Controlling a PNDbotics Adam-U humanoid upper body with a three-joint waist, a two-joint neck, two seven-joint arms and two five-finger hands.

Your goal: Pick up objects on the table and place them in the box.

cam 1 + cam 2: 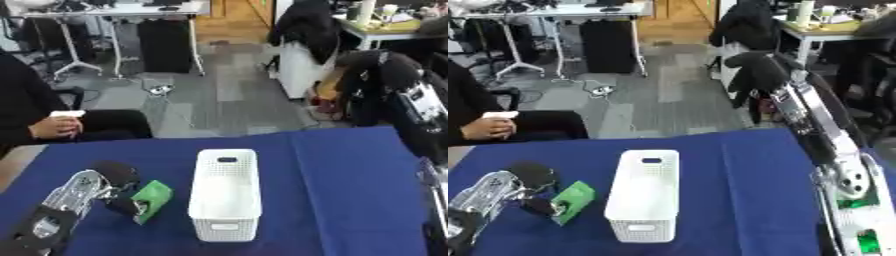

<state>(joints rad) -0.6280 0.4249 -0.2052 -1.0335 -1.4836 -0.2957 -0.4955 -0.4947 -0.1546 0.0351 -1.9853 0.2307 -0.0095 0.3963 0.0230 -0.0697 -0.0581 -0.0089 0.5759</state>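
Blue table (pixel 341 190), left hand (pixel 118 187) low, fingers pinching green object (pixel 151 200), right hand (pixel 754 70) raised, fingers open

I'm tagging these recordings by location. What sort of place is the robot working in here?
Probably an office or lab workspace. Beyond the blue-covered table holding the white box there are desks with equipment, grey carpet tiles, and chairs draped with dark coats.
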